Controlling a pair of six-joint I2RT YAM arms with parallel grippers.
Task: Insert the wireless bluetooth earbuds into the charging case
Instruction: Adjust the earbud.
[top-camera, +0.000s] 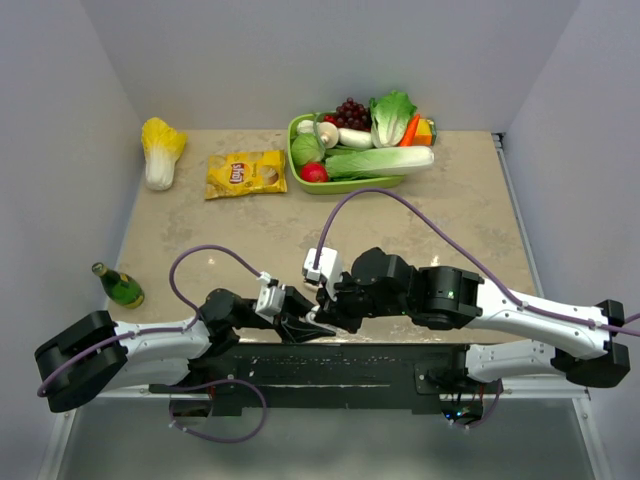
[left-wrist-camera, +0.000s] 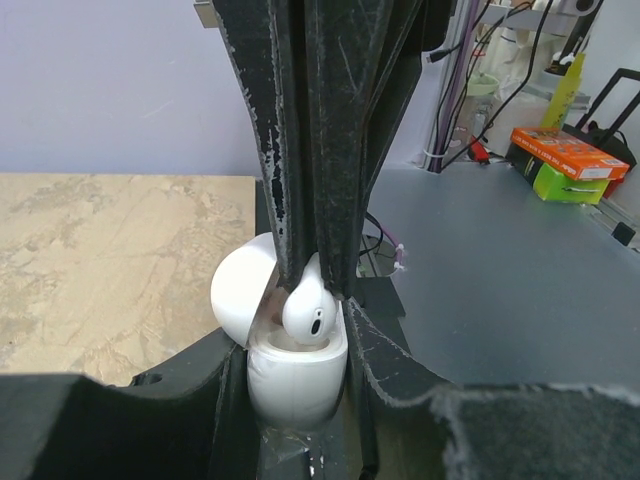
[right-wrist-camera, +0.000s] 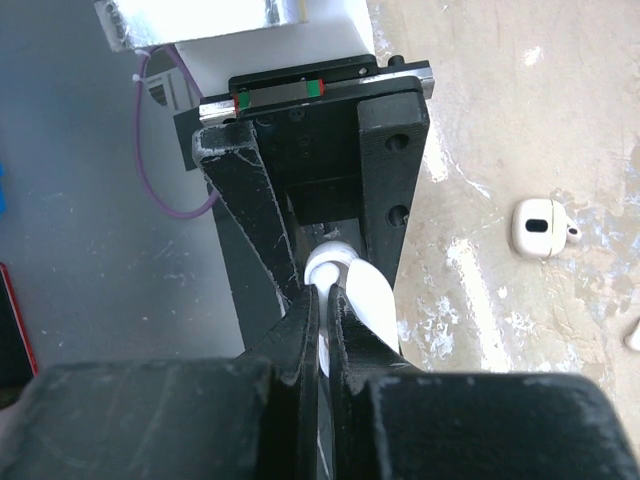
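My left gripper (left-wrist-camera: 298, 352) is shut on the white charging case (left-wrist-camera: 296, 385) and holds it upright at the table's near edge. The case's lid (left-wrist-camera: 238, 296) is swung open to the left. My right gripper (left-wrist-camera: 312, 283) comes down from above, shut on a white earbud (left-wrist-camera: 310, 312) whose rounded end sits in the case's opening. In the right wrist view my right gripper (right-wrist-camera: 322, 292) pinches the earbud (right-wrist-camera: 328, 264) beside the lid (right-wrist-camera: 372, 296). In the top view the two grippers meet, left (top-camera: 298, 328), right (top-camera: 326, 316). A second small white case (right-wrist-camera: 537, 228) lies on the table.
A green tray (top-camera: 296, 150) of toy vegetables stands at the back. A yellow chip bag (top-camera: 245, 173), a toy cabbage (top-camera: 160, 150) and a green bottle (top-camera: 120, 286) are on the left. Another white bit (right-wrist-camera: 633, 338) lies at the right wrist view's edge.
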